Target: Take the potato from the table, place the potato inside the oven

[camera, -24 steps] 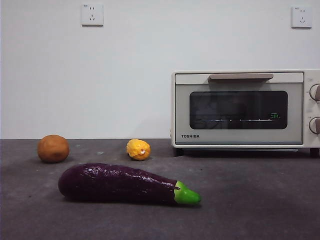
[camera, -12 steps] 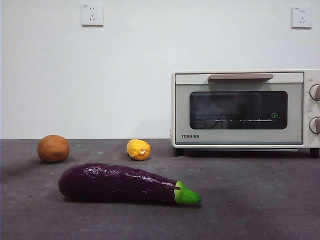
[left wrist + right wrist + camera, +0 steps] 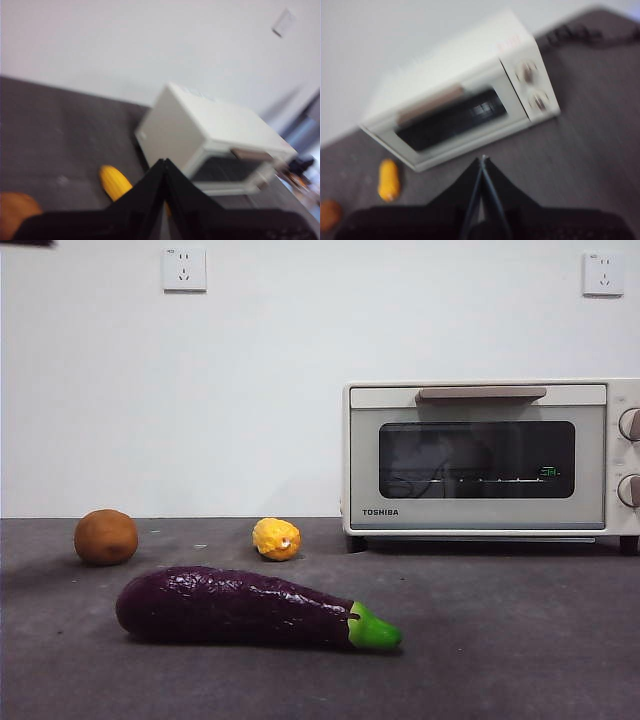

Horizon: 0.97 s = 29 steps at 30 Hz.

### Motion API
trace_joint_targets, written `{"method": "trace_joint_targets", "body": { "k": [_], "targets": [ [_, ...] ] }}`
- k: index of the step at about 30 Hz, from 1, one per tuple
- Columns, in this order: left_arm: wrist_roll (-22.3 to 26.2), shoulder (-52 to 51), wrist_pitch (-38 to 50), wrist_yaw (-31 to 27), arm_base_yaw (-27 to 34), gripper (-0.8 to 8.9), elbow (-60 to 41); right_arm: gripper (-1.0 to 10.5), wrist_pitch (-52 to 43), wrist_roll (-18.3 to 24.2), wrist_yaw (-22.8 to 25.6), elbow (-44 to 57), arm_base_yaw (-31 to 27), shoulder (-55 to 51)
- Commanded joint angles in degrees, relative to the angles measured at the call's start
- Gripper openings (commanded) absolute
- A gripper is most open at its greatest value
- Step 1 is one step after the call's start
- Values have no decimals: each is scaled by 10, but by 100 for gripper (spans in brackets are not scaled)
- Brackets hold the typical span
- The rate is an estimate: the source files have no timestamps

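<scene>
The orange-brown potato [image 3: 106, 537] rests on the dark grey table [image 3: 500, 640] at the far left, untouched. The cream TOSHIBA oven [image 3: 480, 460] stands at the right with its door closed. My left gripper [image 3: 164, 163] is shut and empty, high above the table; its blurred view takes in the potato [image 3: 17, 214] and the oven [image 3: 210, 137]. My right gripper [image 3: 482, 159] is also shut and empty, raised in front of the oven [image 3: 460, 105], with the potato [image 3: 329, 214] far off to the side. A black arm tip [image 3: 25, 243] shows at the front view's top left corner.
A long purple eggplant [image 3: 250, 608] lies in the near middle of the table. A small bumpy yellow lump [image 3: 277, 539] sits between the potato and the oven. Two wall sockets [image 3: 184, 269] are on the white wall behind.
A black arm tip has come into the front view's top left corner. The potato, eggplant, lump and oven have not moved.
</scene>
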<state>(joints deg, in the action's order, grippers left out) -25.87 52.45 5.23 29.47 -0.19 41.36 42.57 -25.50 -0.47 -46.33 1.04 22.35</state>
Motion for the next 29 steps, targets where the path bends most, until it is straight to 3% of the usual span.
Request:
{"method": "trace_joint_targets", "body": {
  "k": [1, 7, 16, 25, 29],
  "targets": [
    [-10, 60, 7, 23, -22, -4, 36, 0, 24, 7, -2, -18, 1, 26],
    [-2, 183, -13, 55, -82, -4, 131, 0, 40, 50, -2, -56, 1, 78],
    [70, 332, -110, 55, -173, -5, 309, 0, 56, 123, -2, -123, 1, 128],
    [137, 474, -211, 56, -242, -6, 523, 0, 84, 152, -2, -167, 1, 152],
    [144, 541, -237, 99, -263, -6, 623, 0, 87, 152, -2, -179, 1, 158]
  ]
}}
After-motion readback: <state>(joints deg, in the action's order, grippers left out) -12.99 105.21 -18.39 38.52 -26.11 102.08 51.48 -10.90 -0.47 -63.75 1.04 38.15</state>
